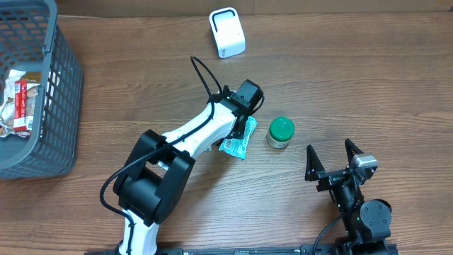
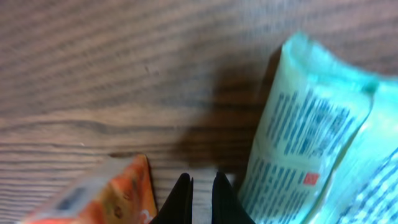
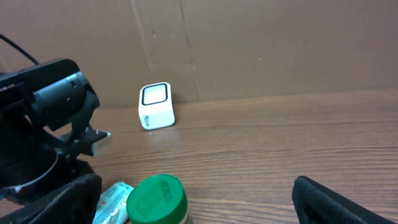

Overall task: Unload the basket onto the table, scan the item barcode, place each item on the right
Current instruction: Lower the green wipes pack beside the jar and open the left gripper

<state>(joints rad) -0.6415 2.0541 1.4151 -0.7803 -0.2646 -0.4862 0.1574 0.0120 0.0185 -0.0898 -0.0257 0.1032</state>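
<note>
Far from any edge of the wooden table (image 1: pixel 368 78), our left gripper (image 2: pixel 202 198) is pinched together, empty, beside a pale-green printed plastic pouch (image 2: pixel 311 143). Near the front edge, our right gripper (image 1: pixel 330 150) gapes wide.

Brown wood-grain table (image 1: pixel 368 78) underneath. Dark grey plastic mesh basket (image 1: pixel 62 92) at the far left edge, partly cut off, holding red-and-white printed packets (image 1: pixel 18 103). Small round jar with a green screw lid (image 1: pixel 280 132) upright right of centre, well apart from the basket. Blurred orange foil packet corner (image 2: pixel 109 196) flat on the wood. Plain brown cardboard wall (image 3: pixel 280 43) behind the far table edge.
</note>
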